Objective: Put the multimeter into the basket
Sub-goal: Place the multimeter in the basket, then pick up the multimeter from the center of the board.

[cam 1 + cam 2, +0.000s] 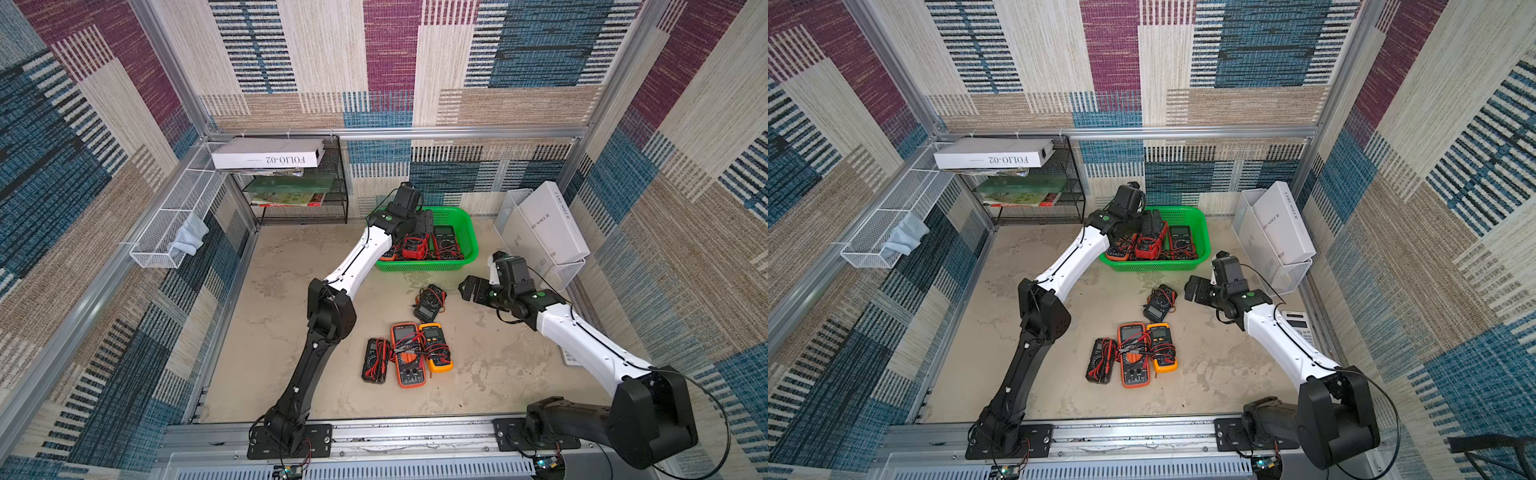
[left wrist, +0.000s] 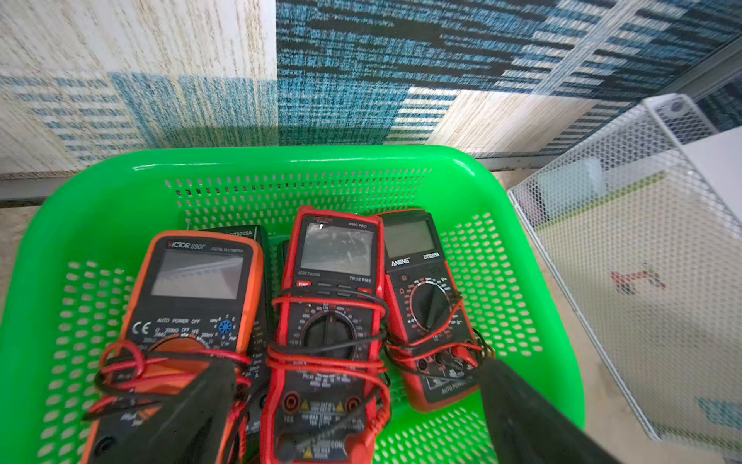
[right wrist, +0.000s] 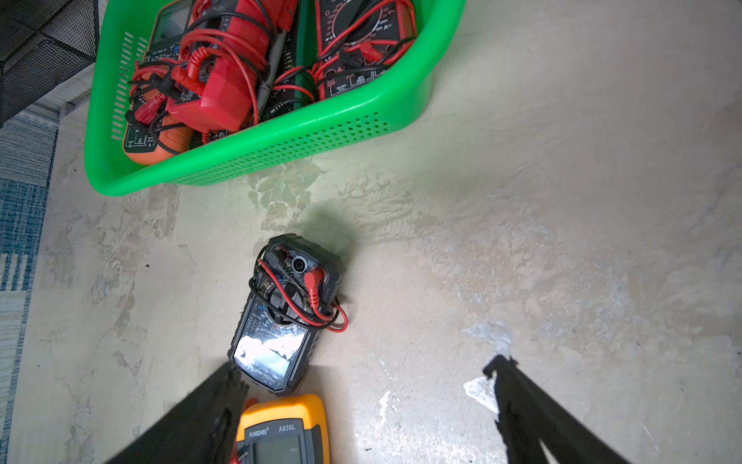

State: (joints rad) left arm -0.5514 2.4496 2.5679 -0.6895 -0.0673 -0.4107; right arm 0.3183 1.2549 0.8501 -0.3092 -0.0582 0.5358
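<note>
The green basket (image 1: 467,245) (image 1: 1202,249) stands at the back of the table and holds several multimeters wrapped in red and black leads. Among them are an orange one (image 2: 192,305), a red one (image 2: 333,305) and a black-and-red one (image 2: 429,305). My left gripper (image 1: 419,226) (image 2: 357,385) hangs open over the basket, its fingers either side of the red multimeter and apart from it. My right gripper (image 1: 471,289) (image 3: 367,369) is open above bare table, right of a small black multimeter (image 1: 430,303) (image 3: 287,313). A yellow multimeter (image 1: 435,347) (image 3: 285,430) lies nearer.
An orange multimeter (image 1: 408,353) and a black one (image 1: 376,359) lie beside the yellow one. A black mesh rack (image 1: 299,187) carrying a white box stands back left. A white mesh bin (image 1: 561,270) with a white box stands right. A calculator (image 1: 1298,322) lies under the right arm.
</note>
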